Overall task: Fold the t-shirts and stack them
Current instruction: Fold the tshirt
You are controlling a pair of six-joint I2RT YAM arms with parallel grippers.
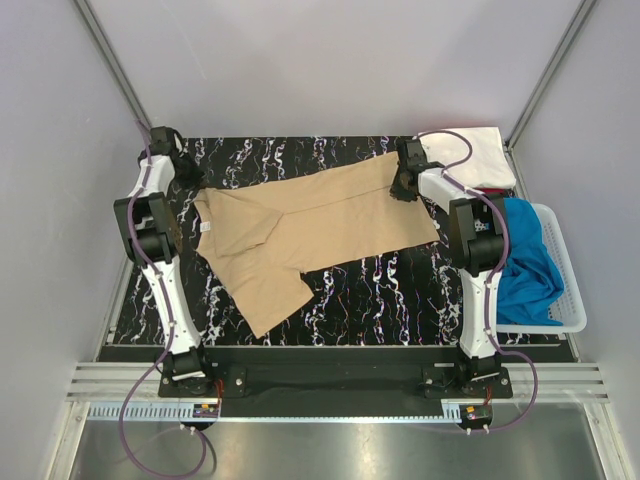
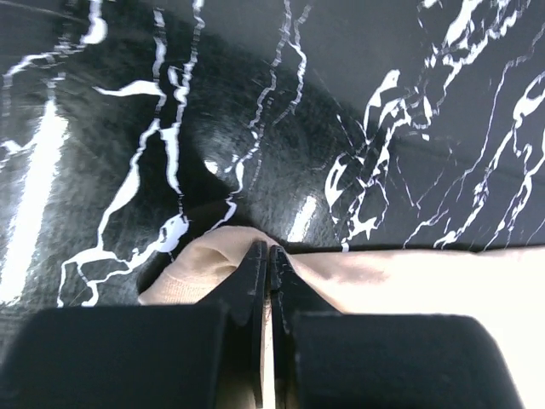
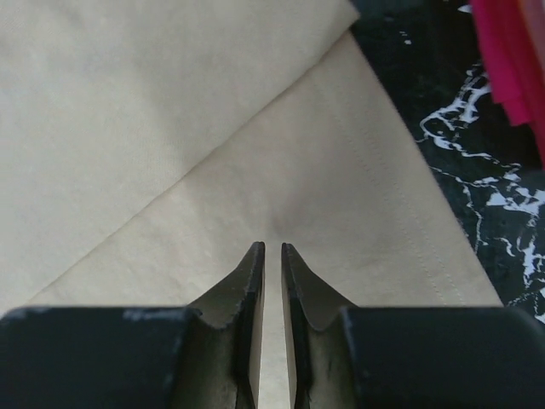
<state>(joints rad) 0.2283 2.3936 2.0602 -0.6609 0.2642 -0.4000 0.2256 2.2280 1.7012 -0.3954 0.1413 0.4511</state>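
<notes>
The tan t-shirt (image 1: 310,225) lies spread across the black marble table (image 1: 400,300), one sleeve pointing to the near left. My left gripper (image 1: 195,185) is at the shirt's far left corner. In the left wrist view it (image 2: 269,249) is shut, with the tan cloth (image 2: 426,281) bunched round its tips. My right gripper (image 1: 403,188) is on the flat cloth inside the right hem. Seen from the right wrist, its jaws (image 3: 272,247) stand almost together with tan cloth (image 3: 170,128) between them. A white t-shirt (image 1: 480,150) lies at the far right, a blue one (image 1: 525,265) in the basket, a red one (image 3: 511,60) beside the tan hem.
A white mesh basket (image 1: 570,290) stands at the table's right edge, next to the right arm. Grey walls and metal frame posts close in the far side and both flanks. The arm bases sit on a rail at the near edge.
</notes>
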